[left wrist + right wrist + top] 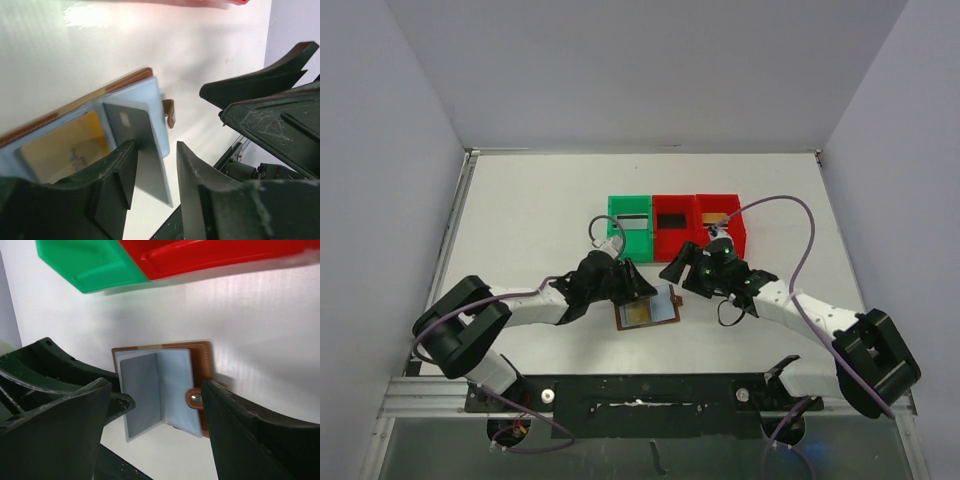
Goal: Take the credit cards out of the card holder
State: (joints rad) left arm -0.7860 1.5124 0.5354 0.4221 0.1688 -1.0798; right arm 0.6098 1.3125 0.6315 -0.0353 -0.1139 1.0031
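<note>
The card holder (665, 300) lies open on the table between my two grippers; its pale blue pockets show in the left wrist view (158, 97) and the right wrist view (175, 380). A dark grey credit card (134, 125) sticks up out of a pocket and also shows in the right wrist view (142, 390). A yellow card (65, 150) sits in the other pocket. My left gripper (638, 290) is open, its jaws (156, 147) either side of the grey card. My right gripper (678, 278) is open (156, 387), one finger next to the snap tab (194, 399).
A green bin (640, 245) and two red bins (675, 243) stand in a row just behind the wallet, and also show in the right wrist view (95, 265). The right gripper's fingers (265, 100) are close beside my left gripper.
</note>
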